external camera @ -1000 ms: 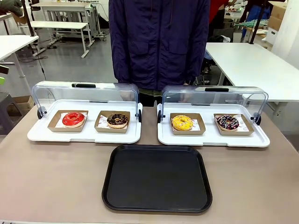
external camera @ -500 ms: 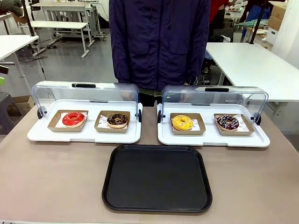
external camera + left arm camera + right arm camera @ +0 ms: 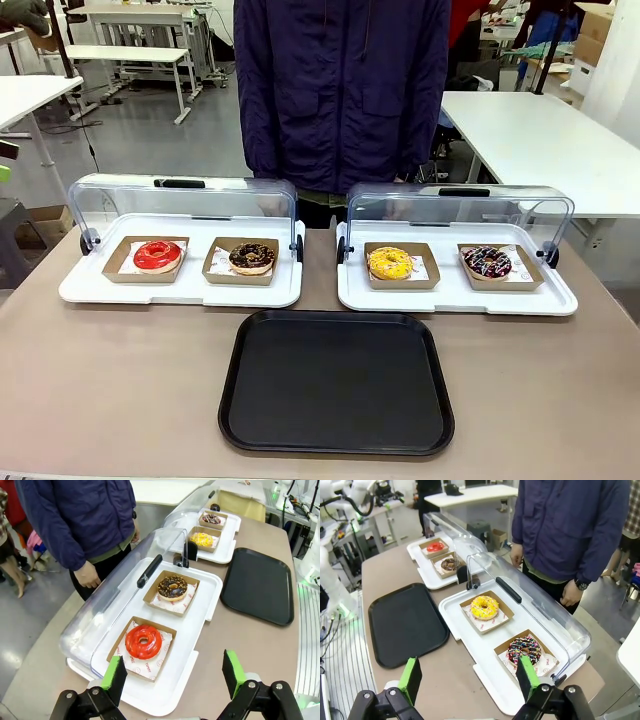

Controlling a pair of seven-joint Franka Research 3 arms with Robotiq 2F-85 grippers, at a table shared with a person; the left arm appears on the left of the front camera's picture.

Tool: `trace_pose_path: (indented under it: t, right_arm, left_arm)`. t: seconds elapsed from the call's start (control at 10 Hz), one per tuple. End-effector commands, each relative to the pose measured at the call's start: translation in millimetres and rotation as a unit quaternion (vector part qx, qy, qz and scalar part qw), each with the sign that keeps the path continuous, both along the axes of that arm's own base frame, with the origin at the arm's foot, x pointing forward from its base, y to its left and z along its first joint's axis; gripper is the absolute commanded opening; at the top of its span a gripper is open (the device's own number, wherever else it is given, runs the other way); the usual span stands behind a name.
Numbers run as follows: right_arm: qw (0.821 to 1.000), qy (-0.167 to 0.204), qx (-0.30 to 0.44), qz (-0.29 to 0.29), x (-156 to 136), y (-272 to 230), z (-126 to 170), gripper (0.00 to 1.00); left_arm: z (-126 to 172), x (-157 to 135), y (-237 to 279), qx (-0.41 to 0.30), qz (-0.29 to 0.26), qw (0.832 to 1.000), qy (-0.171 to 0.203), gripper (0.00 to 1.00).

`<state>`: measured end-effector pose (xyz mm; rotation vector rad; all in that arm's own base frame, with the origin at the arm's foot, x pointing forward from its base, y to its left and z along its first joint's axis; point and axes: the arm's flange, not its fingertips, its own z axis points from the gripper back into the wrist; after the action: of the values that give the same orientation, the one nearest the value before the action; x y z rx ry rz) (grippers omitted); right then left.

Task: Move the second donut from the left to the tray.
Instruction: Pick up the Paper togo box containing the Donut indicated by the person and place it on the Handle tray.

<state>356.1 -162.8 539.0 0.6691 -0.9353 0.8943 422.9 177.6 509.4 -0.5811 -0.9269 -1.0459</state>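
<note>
The second donut from the left (image 3: pixel 251 256) has dark chocolate glaze with tan crumbs and sits in a brown cardboard holder on the left white display tray; it also shows in the wrist views (image 3: pixel 172 587) (image 3: pixel 451 563). The black tray (image 3: pixel 336 381) lies bare at the table's near middle (image 3: pixel 258 585) (image 3: pixel 406 622). My left gripper (image 3: pixel 174 674) hovers open high up, facing the left display tray from a distance. My right gripper (image 3: pixel 469 676) hangs open high up, short of the right display tray. Both are empty.
Two white display trays (image 3: pixel 90 290) (image 3: pixel 560 300) have clear domed lids (image 3: pixel 180 205) swung back. A red donut (image 3: pixel 157 254), a yellow donut (image 3: pixel 389 262) and a sprinkled dark donut (image 3: pixel 487 262) sit in cardboard holders. A person (image 3: pixel 340 95) stands at the far side, hands down.
</note>
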Motion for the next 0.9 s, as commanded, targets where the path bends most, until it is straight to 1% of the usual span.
trace_pose_path:
  t: [0.0,0.8]
  right_arm:
    - [1.000,-0.014,0.006,0.003,2.3,0.7,-0.1,1.00]
    - [1.000,-0.014,0.006,0.003,2.3,0.7,-0.1,1.00]
  left_arm:
    - [1.9,-0.5,-0.8,-0.002,-0.005,1.000,-0.002,1.00]
    - [1.9,-0.5,-0.8,-0.002,-0.005,1.000,-0.002,1.00]
